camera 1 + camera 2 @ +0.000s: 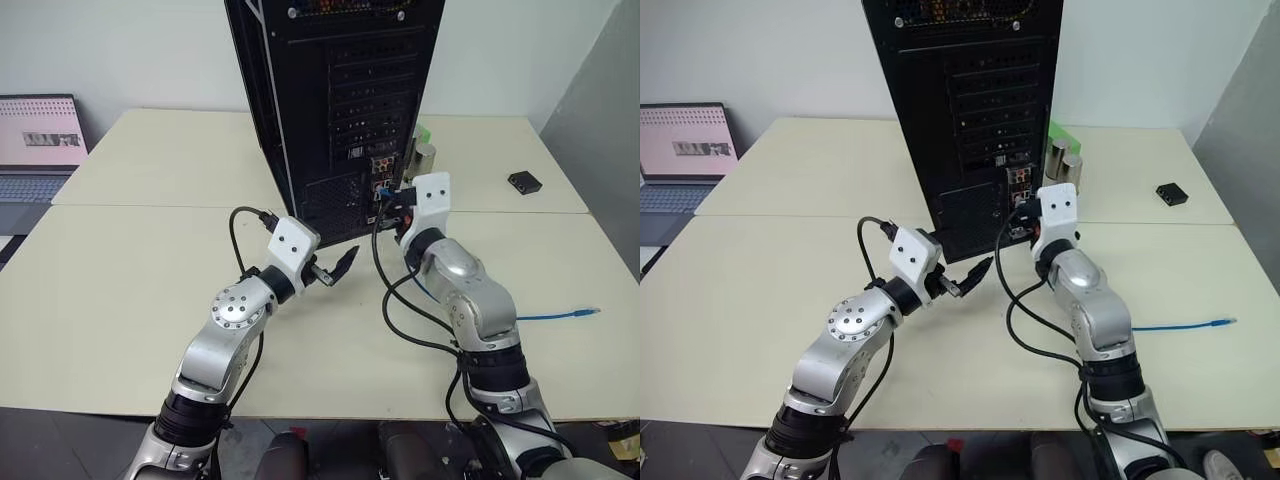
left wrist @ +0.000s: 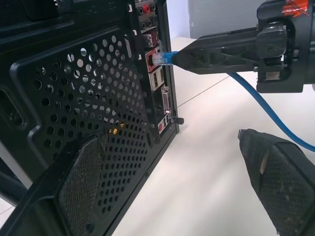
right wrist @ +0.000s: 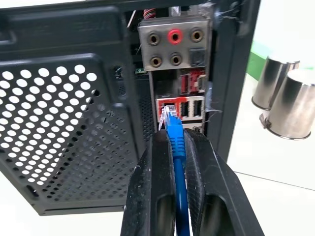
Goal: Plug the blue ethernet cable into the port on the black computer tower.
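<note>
The black computer tower (image 1: 340, 90) stands on the table with its rear face toward me. My right gripper (image 3: 176, 140) is shut on the blue ethernet cable (image 3: 178, 162) just behind its clear plug (image 3: 169, 115). The plug's tip sits at the mouth of the port (image 3: 166, 107), a red-framed socket in the rear connector panel; how deep it sits I cannot tell. The cable trails right across the table (image 1: 550, 316) to its free plug (image 1: 590, 312). My left gripper (image 1: 335, 268) hangs open and empty, low in front of the vent grille (image 2: 98, 113), left of the right gripper.
Two silver cylinders (image 3: 288, 101) and a green block (image 1: 1060, 135) stand just right of the tower. A small black box (image 1: 524, 182) lies at the far right. An open laptop (image 1: 38, 140) sits at the far left. Black robot wires (image 1: 400, 310) loop on the table beside my right arm.
</note>
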Controlling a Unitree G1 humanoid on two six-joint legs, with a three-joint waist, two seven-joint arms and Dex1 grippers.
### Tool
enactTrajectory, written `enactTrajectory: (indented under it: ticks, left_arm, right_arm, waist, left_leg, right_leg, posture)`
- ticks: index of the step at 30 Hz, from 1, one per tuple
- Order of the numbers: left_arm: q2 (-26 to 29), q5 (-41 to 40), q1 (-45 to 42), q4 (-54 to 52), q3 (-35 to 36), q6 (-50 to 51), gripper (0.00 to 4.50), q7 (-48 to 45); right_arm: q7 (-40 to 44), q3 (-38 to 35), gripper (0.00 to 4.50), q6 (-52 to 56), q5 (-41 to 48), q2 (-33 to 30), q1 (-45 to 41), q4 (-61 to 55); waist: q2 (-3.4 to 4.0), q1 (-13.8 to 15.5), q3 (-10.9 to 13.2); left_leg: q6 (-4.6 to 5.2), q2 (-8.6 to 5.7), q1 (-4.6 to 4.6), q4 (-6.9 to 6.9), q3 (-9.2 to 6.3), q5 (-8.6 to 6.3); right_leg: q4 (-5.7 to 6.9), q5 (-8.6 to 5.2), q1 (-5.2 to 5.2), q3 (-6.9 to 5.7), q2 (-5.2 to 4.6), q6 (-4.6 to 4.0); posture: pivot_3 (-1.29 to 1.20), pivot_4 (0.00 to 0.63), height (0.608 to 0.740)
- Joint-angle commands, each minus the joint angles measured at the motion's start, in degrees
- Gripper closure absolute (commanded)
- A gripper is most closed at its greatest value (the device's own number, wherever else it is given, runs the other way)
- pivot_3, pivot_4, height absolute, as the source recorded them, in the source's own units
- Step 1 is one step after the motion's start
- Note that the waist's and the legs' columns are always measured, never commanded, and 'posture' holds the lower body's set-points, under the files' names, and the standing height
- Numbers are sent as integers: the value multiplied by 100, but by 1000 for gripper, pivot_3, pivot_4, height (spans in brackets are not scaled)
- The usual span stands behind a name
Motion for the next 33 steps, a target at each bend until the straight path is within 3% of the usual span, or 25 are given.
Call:
enactTrajectory:
  ticks: [1, 33]
  left_arm:
    - [-44, 59, -35, -198, 88, -111, 0, -13]
    - [-105, 201, -70, -119, 131, -181, 0, -78]
  right_arm:
    - [102, -42, 4482, -187, -56, 22, -222, -37]
    - [253, 97, 4482, -230, -504, 200, -375, 283]
  waist:
    - [0, -1, 0]
    - [1, -77, 0]
  left_leg:
    - [0, 0, 0, 0, 0, 0]
    - [0, 2, 3, -1, 4, 0]
  right_leg:
    - [0, 0, 0, -1, 0, 0]
    - [1, 0, -2, 5, 2, 0]
  posture:
    - [0, 150, 740]
    - [0, 150, 740]
